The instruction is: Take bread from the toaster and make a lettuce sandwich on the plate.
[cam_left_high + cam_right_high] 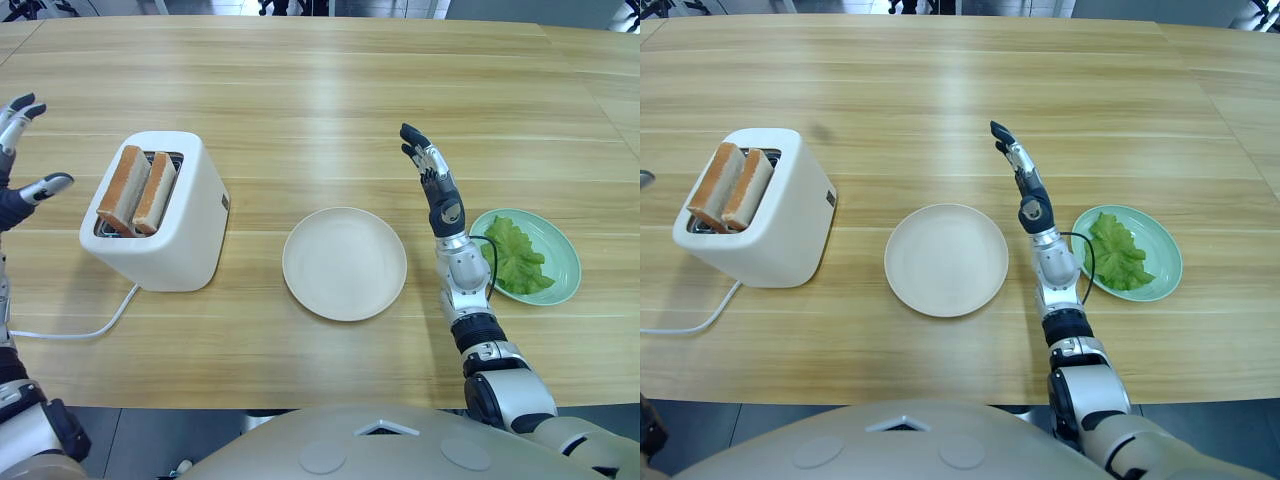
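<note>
Right robot hand flat, empty, wrist covering green dish rim; left robot hand splayed, empty, edge-cropped.

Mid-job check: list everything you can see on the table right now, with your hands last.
table: one, light wood, under everything
toaster: one, white, left side of the table
bread: two slices, white with brown crusts, upright in the toaster's slots
cord: one, white, runs from the toaster off to the left
plate: one, cream, centre front
green plate: one, pale green, right of the cream plate
lettuce: one leafy piece, green, on the green plate
left hand: open, raised to the left of the toaster, apart from it
right hand: open, fingers up, between the two plates
</note>
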`<state>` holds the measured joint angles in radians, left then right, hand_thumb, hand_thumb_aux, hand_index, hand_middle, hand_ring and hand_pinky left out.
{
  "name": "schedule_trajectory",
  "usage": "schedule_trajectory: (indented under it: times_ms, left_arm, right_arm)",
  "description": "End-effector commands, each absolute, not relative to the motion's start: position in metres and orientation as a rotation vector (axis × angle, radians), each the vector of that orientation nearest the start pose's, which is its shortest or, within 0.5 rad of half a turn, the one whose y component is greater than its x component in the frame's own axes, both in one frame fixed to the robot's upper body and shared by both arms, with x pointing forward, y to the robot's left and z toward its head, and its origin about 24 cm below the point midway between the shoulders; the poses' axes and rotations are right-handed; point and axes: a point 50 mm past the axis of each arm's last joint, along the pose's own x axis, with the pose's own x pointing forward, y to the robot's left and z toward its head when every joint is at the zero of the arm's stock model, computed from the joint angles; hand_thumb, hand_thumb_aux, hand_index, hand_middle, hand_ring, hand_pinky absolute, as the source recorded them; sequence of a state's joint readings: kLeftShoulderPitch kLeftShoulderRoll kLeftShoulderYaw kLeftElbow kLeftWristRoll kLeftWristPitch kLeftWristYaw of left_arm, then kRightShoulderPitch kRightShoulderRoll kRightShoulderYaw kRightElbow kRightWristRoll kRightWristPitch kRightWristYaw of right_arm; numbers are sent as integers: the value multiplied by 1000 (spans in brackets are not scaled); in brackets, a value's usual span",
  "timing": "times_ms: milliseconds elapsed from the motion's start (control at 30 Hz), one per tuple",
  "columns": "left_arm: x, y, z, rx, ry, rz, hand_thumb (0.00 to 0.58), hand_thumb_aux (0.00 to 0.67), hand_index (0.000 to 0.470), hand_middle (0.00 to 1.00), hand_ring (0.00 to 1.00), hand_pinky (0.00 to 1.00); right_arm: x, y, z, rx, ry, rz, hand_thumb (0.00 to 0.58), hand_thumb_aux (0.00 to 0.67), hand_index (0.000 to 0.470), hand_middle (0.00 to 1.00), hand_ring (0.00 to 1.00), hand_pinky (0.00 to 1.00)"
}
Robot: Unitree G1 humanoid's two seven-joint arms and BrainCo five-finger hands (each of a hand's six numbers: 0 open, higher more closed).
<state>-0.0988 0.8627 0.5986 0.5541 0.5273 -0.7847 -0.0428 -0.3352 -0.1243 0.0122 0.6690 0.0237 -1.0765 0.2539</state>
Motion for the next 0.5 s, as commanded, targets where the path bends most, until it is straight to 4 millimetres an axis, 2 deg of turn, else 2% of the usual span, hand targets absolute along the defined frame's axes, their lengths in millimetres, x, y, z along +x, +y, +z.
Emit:
schedule_trajectory:
  times_ms: [33, 267, 500]
  left_arm:
    - [214, 400, 157, 1375, -155, 221, 0, 0, 0, 0, 0, 0]
    - [219, 398, 159, 1371, -122, 192, 0, 0, 0, 0, 0, 0]
    - [214, 391, 149, 1305, -129, 102, 0, 0, 0, 0, 0, 0]
  right_arm:
    - [277, -148, 75, -198, -717, 330, 0, 0, 0, 0, 0, 0]
    - [278, -146, 75, -202, -716, 330, 0, 0, 0, 0, 0, 0]
    - [280, -146, 74, -205, -709, 327, 0, 0, 0, 0, 0, 0]
